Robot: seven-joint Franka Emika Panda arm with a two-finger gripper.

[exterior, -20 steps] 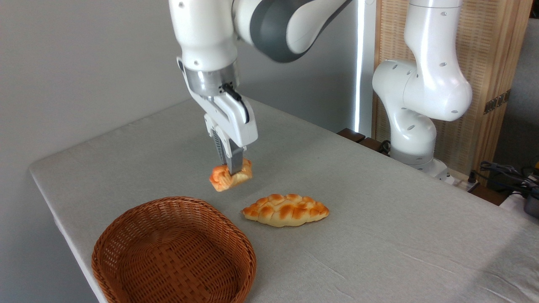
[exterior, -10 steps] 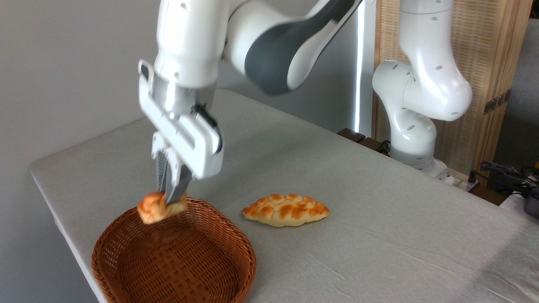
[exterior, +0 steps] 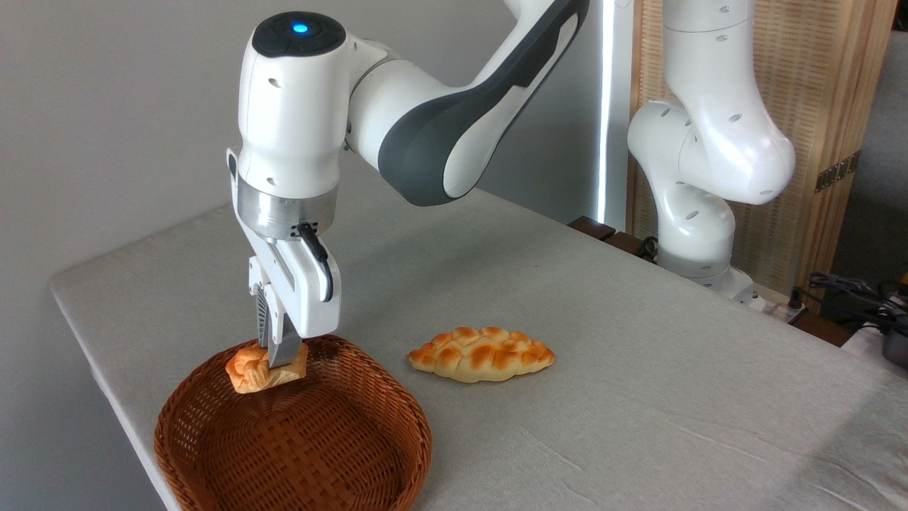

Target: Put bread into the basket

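Note:
A small orange-golden bread (exterior: 250, 370) with a lumpy top hangs pinched in my gripper (exterior: 278, 358), which is shut on it. It sits just above the far rim of the round reddish-brown wicker basket (exterior: 397, 419), over the basket's back part. The basket stands at the table's front left and holds nothing else. My fingers (exterior: 285, 349) point down at a slant and cover the bread's right half.
A longer pale braided loaf (exterior: 481, 353) lies on the grey tablecloth to the right of the basket. The table's left edge runs close beside the basket. The arm's white base (exterior: 699, 213) stands at the back right, with cables at the far right.
The gripper carried the bread from mid-table leftward and forward to the basket, then lowered slightly over its far rim. The wrist has turned a little.

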